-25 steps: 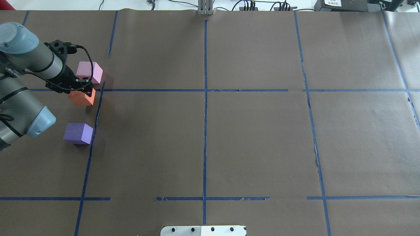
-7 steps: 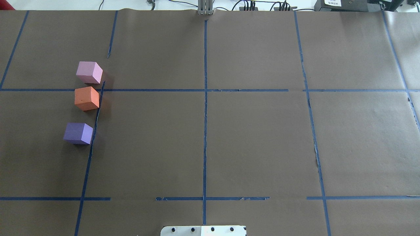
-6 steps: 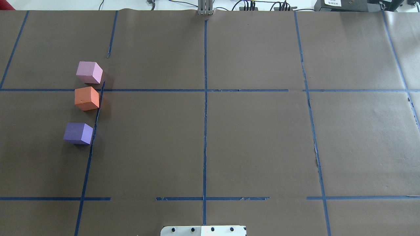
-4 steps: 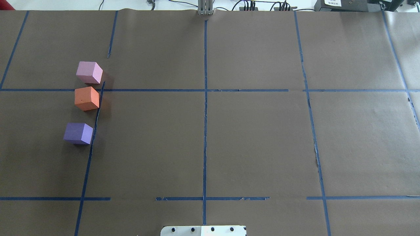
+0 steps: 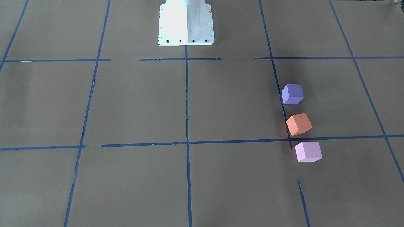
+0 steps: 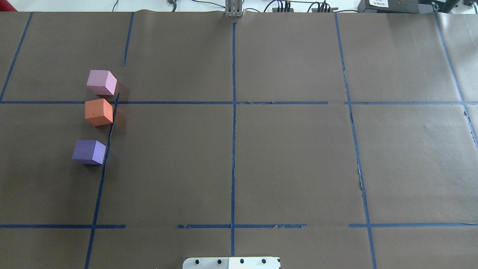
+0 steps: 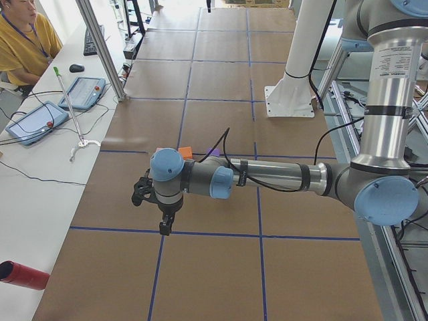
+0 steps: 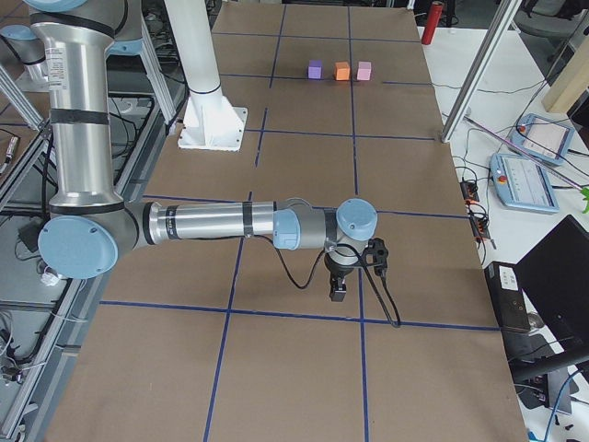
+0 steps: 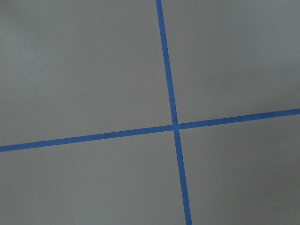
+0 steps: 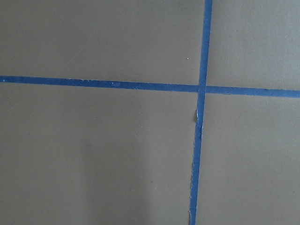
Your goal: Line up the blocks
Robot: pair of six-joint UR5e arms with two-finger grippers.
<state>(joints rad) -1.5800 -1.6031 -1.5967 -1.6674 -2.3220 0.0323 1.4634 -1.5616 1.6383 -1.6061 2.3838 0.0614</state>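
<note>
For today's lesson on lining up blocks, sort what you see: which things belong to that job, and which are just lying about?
Belong to the job:
pale pink foam cube
orange foam cube
dark purple foam cube

Just lying about:
white metal robot base
blue tape grid lines
red cylinder at the table's end
teal-edged control tablet on the side desk

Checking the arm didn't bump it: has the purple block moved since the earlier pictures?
No. The purple block keeps its place in the overhead view, right edge beside the blue tape line exactly as before.
</note>
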